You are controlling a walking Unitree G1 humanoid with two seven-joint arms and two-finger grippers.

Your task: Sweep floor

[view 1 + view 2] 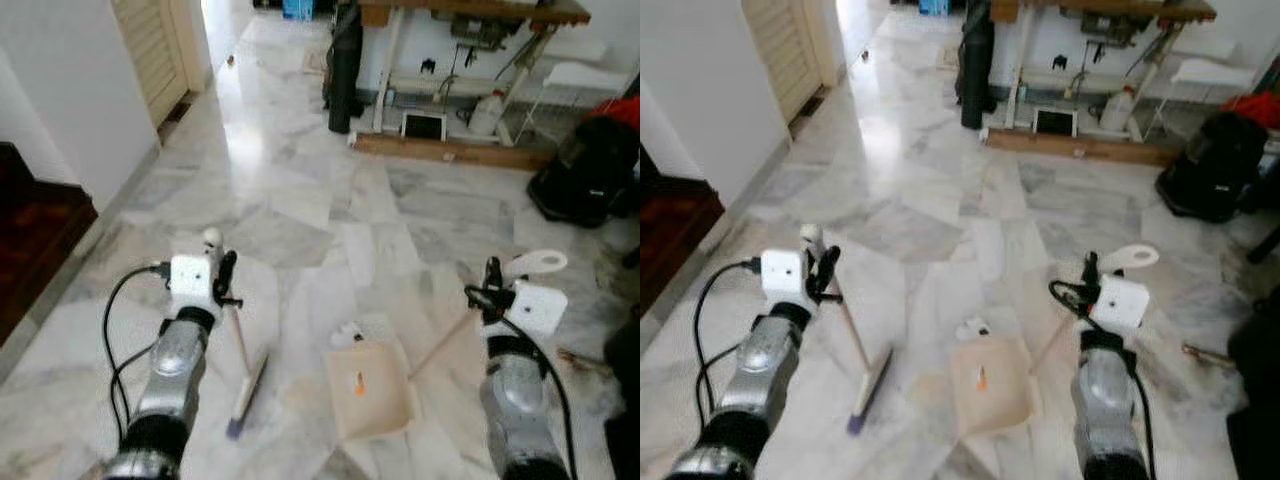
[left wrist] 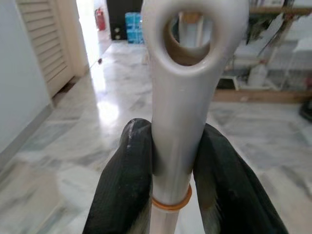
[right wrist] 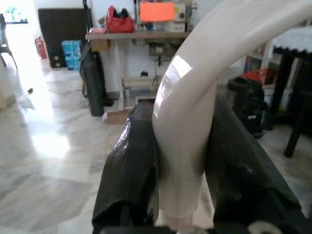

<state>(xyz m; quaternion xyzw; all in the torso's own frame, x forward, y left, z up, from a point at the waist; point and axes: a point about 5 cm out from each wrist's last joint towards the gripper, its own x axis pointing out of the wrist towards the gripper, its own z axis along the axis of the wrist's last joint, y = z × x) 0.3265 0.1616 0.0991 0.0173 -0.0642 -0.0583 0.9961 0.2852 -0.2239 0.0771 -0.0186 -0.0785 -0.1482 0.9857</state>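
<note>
Marble floor (image 1: 300,200); left tool (image 1: 226,275) clamps broom (image 1: 243,380) | right tool (image 1: 490,285) clamps dustpan (image 1: 372,392)

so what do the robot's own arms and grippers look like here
Both arms are silver metallic cylinders with black joint bands. Each wrist carries a white boxy camera housing. The left gripper and right gripper have long black fingers that look rubbery and glossy in the wrist views. A black cable loops off the left arm's housing; another black cable runs along the right arm.
</note>
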